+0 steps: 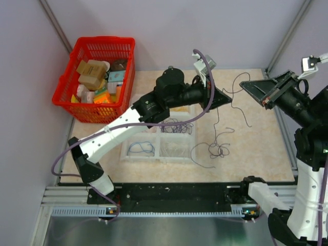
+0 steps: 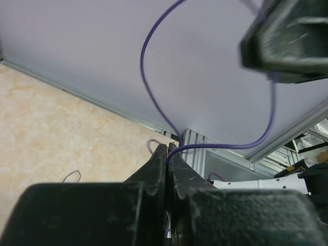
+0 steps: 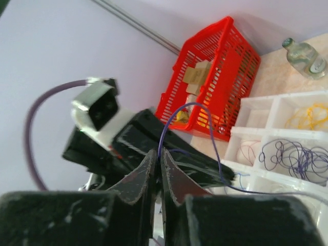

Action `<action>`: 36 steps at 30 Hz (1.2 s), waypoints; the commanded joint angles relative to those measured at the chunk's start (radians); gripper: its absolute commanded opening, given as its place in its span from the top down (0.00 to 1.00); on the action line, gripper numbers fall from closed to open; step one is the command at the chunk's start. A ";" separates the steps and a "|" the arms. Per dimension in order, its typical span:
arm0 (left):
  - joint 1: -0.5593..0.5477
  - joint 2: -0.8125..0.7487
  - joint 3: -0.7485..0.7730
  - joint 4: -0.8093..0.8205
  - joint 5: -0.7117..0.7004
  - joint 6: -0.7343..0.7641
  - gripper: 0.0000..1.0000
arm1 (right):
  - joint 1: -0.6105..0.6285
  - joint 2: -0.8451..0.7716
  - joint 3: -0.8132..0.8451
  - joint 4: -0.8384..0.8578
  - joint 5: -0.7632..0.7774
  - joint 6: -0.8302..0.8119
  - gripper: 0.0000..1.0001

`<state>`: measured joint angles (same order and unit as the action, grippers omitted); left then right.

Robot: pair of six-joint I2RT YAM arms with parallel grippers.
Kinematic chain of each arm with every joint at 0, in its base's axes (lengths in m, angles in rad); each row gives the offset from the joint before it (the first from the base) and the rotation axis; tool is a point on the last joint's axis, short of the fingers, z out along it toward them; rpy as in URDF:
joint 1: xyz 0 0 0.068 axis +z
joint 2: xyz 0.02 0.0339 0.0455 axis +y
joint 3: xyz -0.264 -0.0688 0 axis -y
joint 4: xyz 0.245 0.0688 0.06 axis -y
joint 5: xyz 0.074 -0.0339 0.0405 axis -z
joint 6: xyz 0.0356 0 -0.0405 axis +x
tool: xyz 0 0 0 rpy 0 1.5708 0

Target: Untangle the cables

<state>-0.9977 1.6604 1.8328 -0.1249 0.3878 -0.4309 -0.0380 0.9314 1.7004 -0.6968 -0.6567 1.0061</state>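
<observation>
The left gripper (image 2: 168, 151) and right gripper (image 3: 158, 154) each pinch a purple strand of the cables (image 1: 218, 149) between shut fingertips, above the table's (image 1: 261, 154) far edge.

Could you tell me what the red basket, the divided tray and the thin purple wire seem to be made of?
Red basket: apparently moulded plastic, glossy, with lattice walls. Divided tray: whitish, semi-translucent plastic, probably; its thin walls look moulded. Purple wire: fine and flexible, likely plastic-insulated, since it holds smooth loops; the core is not visible.
</observation>
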 commanded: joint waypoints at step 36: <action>0.381 -0.163 0.000 -0.075 0.086 -0.077 1.00 | -0.005 -0.333 -0.643 -0.267 0.246 -0.489 0.24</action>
<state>-0.6163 1.5082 1.8488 -0.2825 0.4343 -0.4606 -0.0380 0.5861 1.0733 -0.9802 -0.4332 0.5331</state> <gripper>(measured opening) 0.015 0.762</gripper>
